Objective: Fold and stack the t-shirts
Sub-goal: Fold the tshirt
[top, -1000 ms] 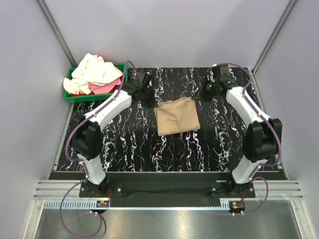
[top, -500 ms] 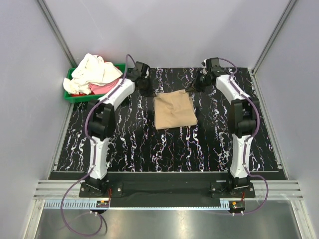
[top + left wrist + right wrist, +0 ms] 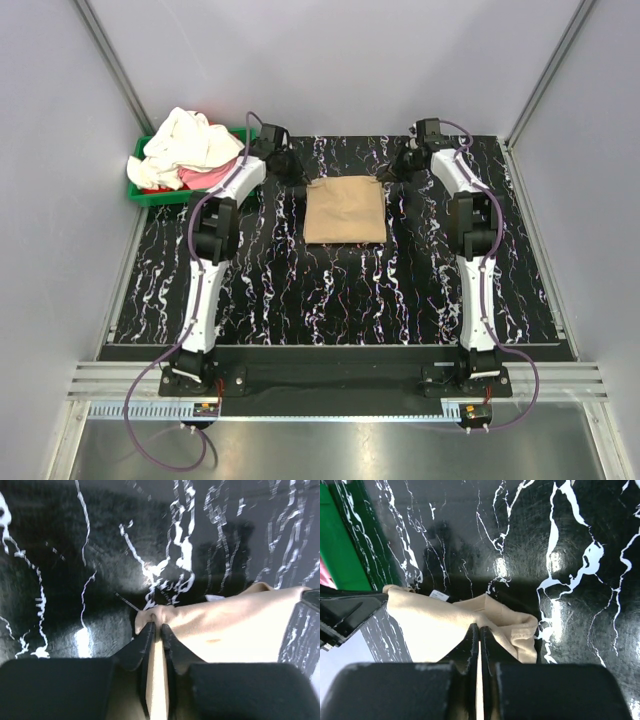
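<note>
A folded tan t-shirt (image 3: pixel 346 210) lies on the black marbled table (image 3: pixel 330 290), at the far middle. My left gripper (image 3: pixel 296 180) is shut on its far left corner; the left wrist view shows the jaws pinching the tan t-shirt (image 3: pixel 230 630). My right gripper (image 3: pixel 392 178) is shut on its far right corner; the right wrist view shows the jaws pinching the tan t-shirt (image 3: pixel 435 625). Both arms are stretched far out. A green bin (image 3: pixel 141 186) at the far left holds a white t-shirt (image 3: pixel 190 140) and a pink t-shirt (image 3: pixel 205 177).
The green bin's edge (image 3: pixel 340 550) shows at the left in the right wrist view. Grey walls enclose the table on three sides. The table's near edge has a metal rail (image 3: pixel 330 385).
Both grippers moved toward the far edge, dragging the tan t-shirt's far corners away from the arm bases. The shirt now lies flatter and squarer, and further back.
</note>
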You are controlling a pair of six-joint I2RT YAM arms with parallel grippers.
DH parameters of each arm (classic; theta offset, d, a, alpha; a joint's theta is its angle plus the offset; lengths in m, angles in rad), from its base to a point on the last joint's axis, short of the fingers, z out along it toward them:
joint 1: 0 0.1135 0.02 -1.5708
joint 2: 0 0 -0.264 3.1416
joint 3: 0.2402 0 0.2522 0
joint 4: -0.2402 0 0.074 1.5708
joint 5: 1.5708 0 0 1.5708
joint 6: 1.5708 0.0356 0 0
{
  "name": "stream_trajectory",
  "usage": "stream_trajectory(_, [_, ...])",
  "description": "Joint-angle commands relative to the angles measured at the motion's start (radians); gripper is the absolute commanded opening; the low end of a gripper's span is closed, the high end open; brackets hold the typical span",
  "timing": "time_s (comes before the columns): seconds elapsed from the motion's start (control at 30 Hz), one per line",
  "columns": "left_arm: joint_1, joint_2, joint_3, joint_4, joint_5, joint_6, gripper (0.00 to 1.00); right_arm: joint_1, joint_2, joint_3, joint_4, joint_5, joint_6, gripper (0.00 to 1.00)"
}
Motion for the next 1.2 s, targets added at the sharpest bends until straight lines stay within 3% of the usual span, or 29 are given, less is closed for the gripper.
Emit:
stream_trajectory(0.0, [0.002, -0.062, 0.049, 0.079, 0.065, 0.023, 0.27, -0.013, -0.038, 0.064, 0.014, 0.001, 0.009, 0.0])
stream_trajectory(0.07, [0.008, -0.096, -0.001, 0.084, 0.056, 0.028, 0.33, -0.016, -0.051, 0.061, 0.014, -0.009, 0.021, 0.0])
stream_trajectory(0.1, [0.008, -0.131, -0.021, 0.09, 0.052, 0.038, 0.42, -0.016, -0.076, 0.052, 0.014, 0.004, 0.031, 0.0])
stream_trajectory(0.13, [0.008, -0.146, -0.049, 0.095, 0.051, 0.045, 0.45, -0.016, -0.09, 0.041, 0.014, 0.016, 0.032, 0.0])
stream_trajectory(0.3, [0.007, -0.226, -0.109, 0.102, 0.071, 0.064, 0.47, -0.028, -0.105, -0.008, 0.019, 0.036, 0.054, 0.08])
stream_trajectory(0.37, [0.007, -0.242, -0.139, 0.105, 0.071, 0.072, 0.47, -0.036, -0.094, -0.009, 0.022, 0.031, 0.052, 0.06])
stream_trajectory(0.43, [0.005, -0.262, -0.169, 0.112, 0.065, 0.072, 0.48, -0.04, -0.082, -0.002, 0.031, 0.028, 0.04, 0.13])
stream_trajectory(0.47, [0.004, -0.265, -0.173, 0.112, 0.067, 0.074, 0.48, -0.042, -0.067, 0.016, 0.03, 0.025, 0.031, 0.2])
stream_trajectory(0.5, [0.002, -0.266, -0.178, 0.115, 0.077, 0.074, 0.48, -0.046, -0.064, 0.024, 0.03, 0.016, 0.034, 0.34])
stream_trajectory(0.57, [-0.004, -0.262, -0.173, 0.121, 0.113, 0.069, 0.48, -0.063, -0.068, 0.035, 0.024, -0.013, 0.043, 0.4])
stream_trajectory(0.67, [-0.016, -0.251, -0.159, 0.139, 0.151, 0.071, 0.48, -0.072, -0.149, -0.031, 0.019, 0.011, 0.044, 0.38])
stream_trajectory(0.83, [-0.051, -0.196, -0.14, 0.21, 0.176, 0.075, 0.48, -0.056, -0.257, -0.242, 0.144, -0.059, 0.077, 0.19])
stream_trajectory(1.17, [-0.044, 0.07, 0.077, 0.234, 0.176, 0.02, 0.47, -0.023, -0.294, -0.537, 0.427, -0.151, 0.137, 0.2])
